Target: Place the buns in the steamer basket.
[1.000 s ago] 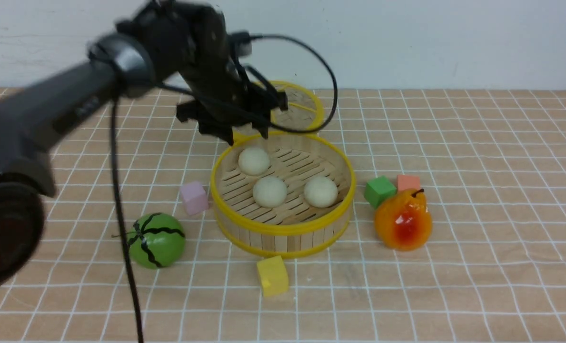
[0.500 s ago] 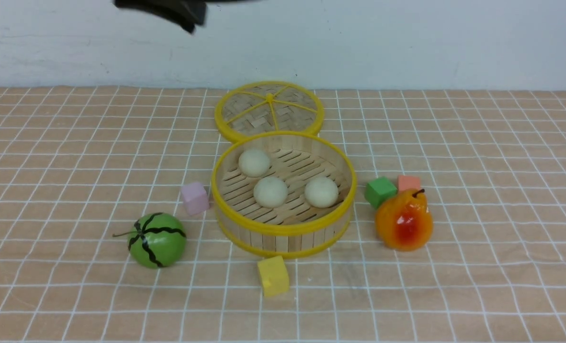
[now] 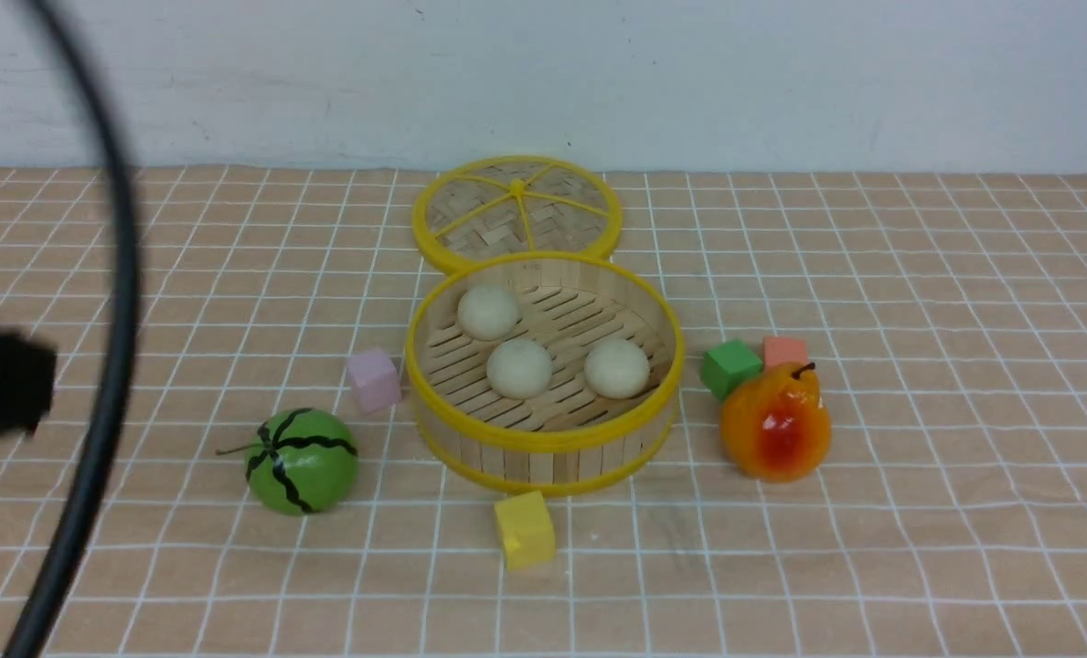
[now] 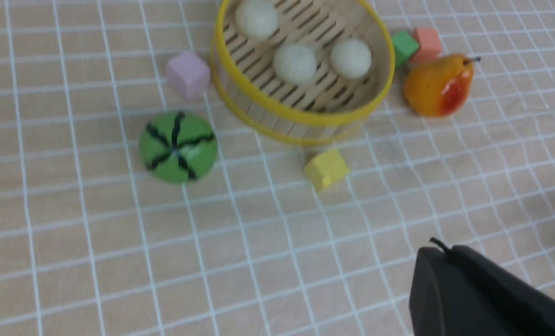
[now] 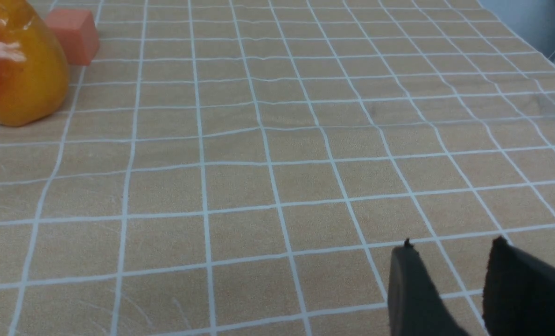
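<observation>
All three buns (image 3: 518,368) sit inside my steamer basket (image 3: 543,439), mid-counter (image 3: 918,512), lid (image 3: 516,212) just behind. My right gripper (image 5: 450,259) hangs slightly apart, empty, above bare counter. Only one dark piece of my left gripper (image 4: 464,289) shows, and it is shut.

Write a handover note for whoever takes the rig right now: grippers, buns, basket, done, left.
Left gripper: only one dark finger shows, shut, nothing seen in it.
Right gripper: narrow gap between fingers, empty, low over bare cloth beyond the pear.
All three buns sit on the steamer basket floor.
Lid lies behind the basket.
Done: buns loaded.
Left: nothing.
</observation>
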